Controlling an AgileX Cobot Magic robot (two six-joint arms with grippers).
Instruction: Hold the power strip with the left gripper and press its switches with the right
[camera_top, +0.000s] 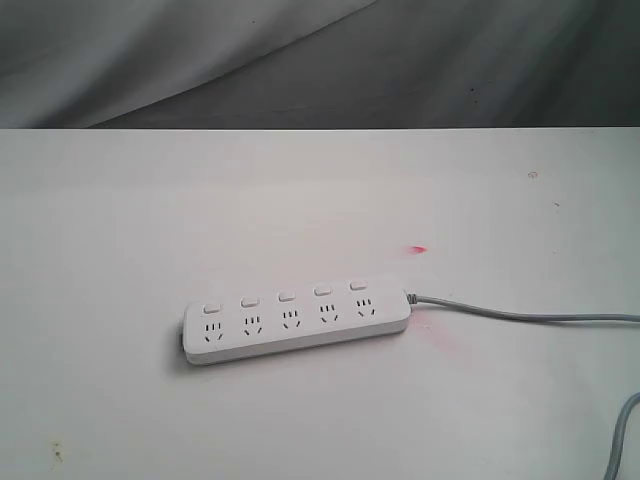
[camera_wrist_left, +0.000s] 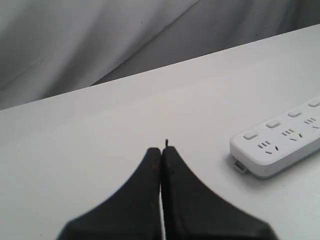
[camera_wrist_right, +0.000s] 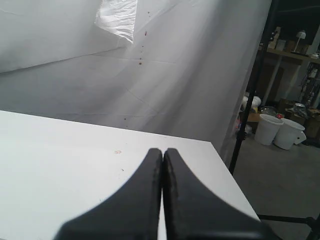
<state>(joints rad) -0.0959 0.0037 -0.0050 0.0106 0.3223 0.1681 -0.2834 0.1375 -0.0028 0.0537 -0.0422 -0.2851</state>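
White plastic power strip (camera_top: 297, 322) lies flat on the counter (camera_top: 120, 220), its long axis across the exterior view, cord (camera_top: 520, 316) trailing right. The left pincer (camera_wrist_left: 161, 150), clamped together and empty, looks the nearer, close to the cordless end. The right pincer (camera_wrist_right: 162, 152), also closed, sees no strip. Neither arm shows from outside.

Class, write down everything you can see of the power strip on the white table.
The power strip is a long white bar with rounded ends, smooth like plastic. It has five socket sets in a row and five small white switches, one above each set. A grey cord leaves its right end in the exterior view and runs off the picture. It lies flat, face up and slightly slanted, on the white table. Nothing grips it.
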